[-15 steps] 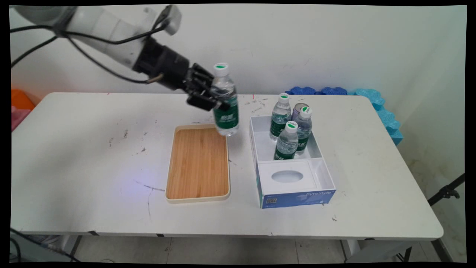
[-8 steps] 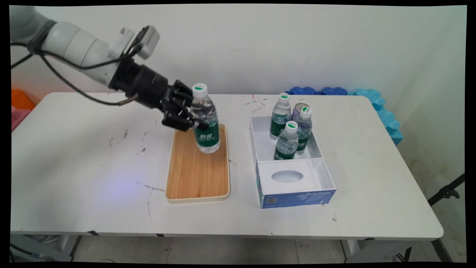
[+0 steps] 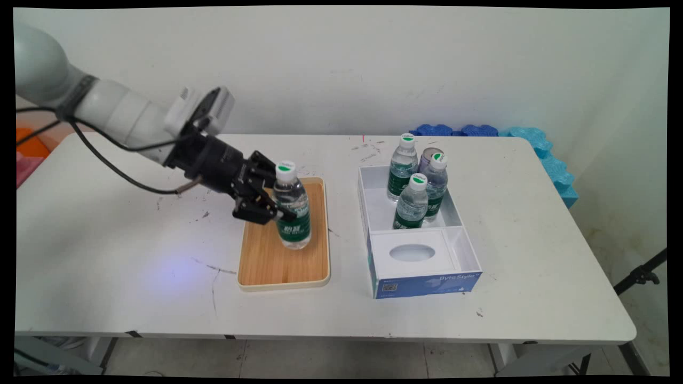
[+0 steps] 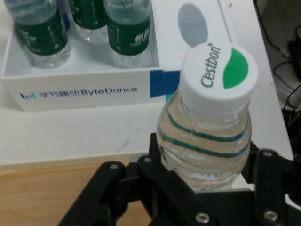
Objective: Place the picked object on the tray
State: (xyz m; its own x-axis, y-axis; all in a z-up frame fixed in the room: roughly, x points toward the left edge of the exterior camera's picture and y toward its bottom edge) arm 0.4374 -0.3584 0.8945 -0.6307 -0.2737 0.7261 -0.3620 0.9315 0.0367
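I have the claw (image 3: 277, 205) clamped on a bottle (image 3: 292, 213), fingers pressed to its shoulder and label from both sides; in the hand view the bottle (image 4: 207, 122) fills the gap between the black links, its white cap with a green leaf mark just above them. The bottle is upright over the tray (image 3: 267, 261), toward the tray's far right part; its base looks to be at the wood, but I cannot tell whether it rests there or hangs just clear. The near finger hides part of the label, and the hand view cuts off the bottle's lower half. My arm (image 3: 122, 117) reaches in from the upper left, sloping down to the right, wrist low over the tray's far left corner, a cable drooping under it. Right of the tray, apart from it, stands the box (image 3: 427, 282); three bottles (image 3: 412, 202) and a can (image 3: 427, 158) fill its far compartment, the can mostly hidden behind them
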